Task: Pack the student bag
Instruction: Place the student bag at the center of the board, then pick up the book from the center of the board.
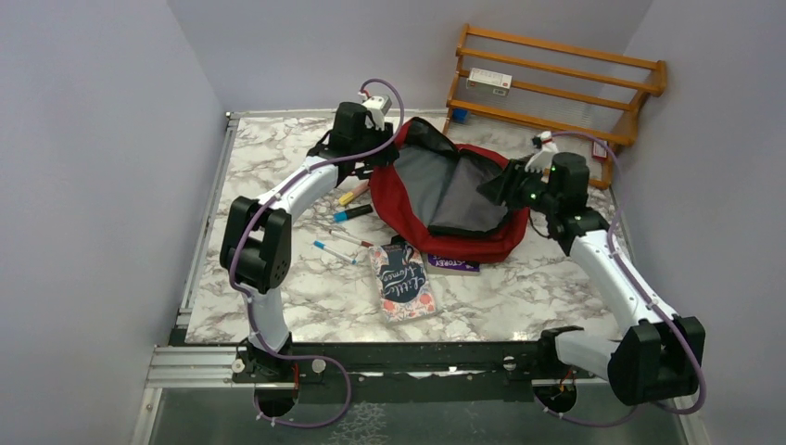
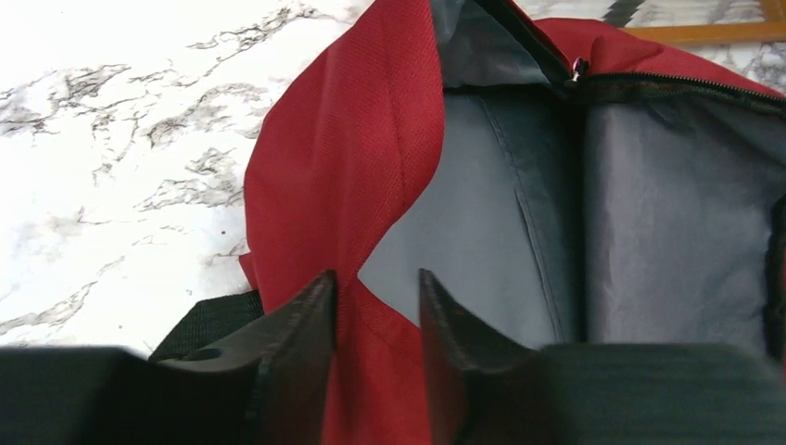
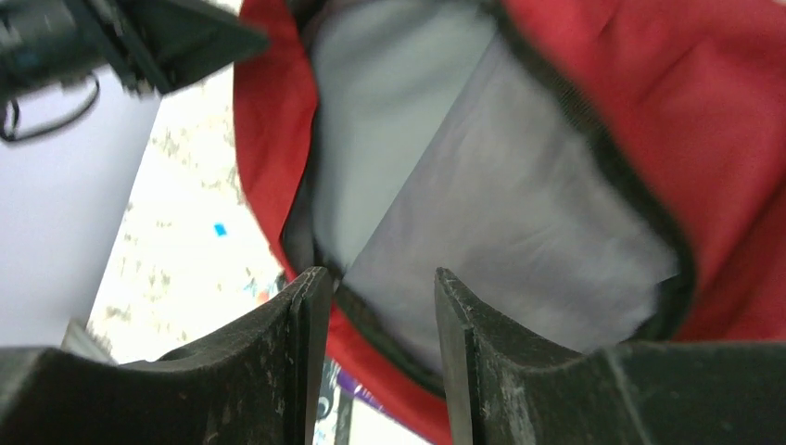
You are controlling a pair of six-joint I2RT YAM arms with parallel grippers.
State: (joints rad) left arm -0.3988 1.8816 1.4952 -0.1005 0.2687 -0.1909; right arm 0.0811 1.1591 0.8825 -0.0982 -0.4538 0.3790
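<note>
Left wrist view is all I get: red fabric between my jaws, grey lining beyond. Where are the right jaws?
Observer: The right jaws stand open on the opposite side of the bag, at its black-edged rim.
Operator: What's waiting to go in?
Observer: Pens lie just left of the bag.
Operator: Anything else?
Observer: A floral book lies on the bag's near side.

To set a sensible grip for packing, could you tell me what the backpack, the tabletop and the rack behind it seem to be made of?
The student bag: matte dark-red woven fabric, weave visible up close; its smooth grey lining is probably synthetic. The tabletop: white marble look, grey veins, possibly printed. The rack: orange-brown slats, apparently varnished wood.
</note>
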